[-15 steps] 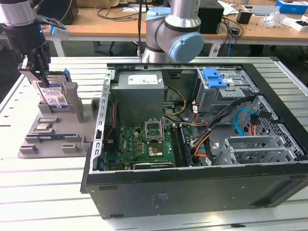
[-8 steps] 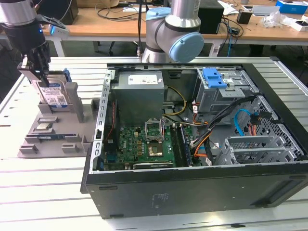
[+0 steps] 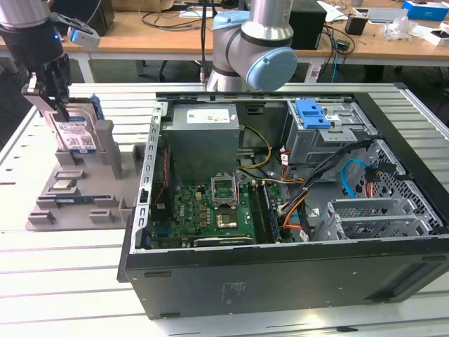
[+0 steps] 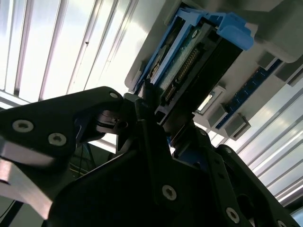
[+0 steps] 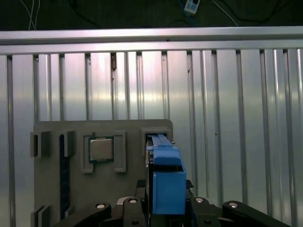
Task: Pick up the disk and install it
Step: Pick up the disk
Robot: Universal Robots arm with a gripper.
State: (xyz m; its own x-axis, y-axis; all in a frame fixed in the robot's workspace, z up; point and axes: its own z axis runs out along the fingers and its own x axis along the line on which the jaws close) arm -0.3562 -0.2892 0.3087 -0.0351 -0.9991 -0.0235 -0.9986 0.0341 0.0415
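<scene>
I am at the pick-up step, with nothing installed yet; my gripper (image 3: 56, 104) is clamped, as far as I can judge, on the upper end of the disk (image 3: 74, 131), one finger on each broad face; the disk stands on edge in a slot of the grey fixture (image 3: 70, 207), on the slatted table (image 3: 63, 288) at the exterior view's left, well apart from the open computer case (image 3: 280, 281) and the drive cage (image 3: 330, 137) with its blue latch piece (image 3: 313, 112); its lower end sits between the fixture's posts, so I take it as not yet lifted clear; I judge its long axis near upright, the connector end turned up toward my wrist in the second wrist view, and the labelled face toward the exterior camera; its blue rails run along the narrow edges; getting it out calls for a firm hold and a pull in line with the slot, so the rails do not catch on the posts.
</scene>
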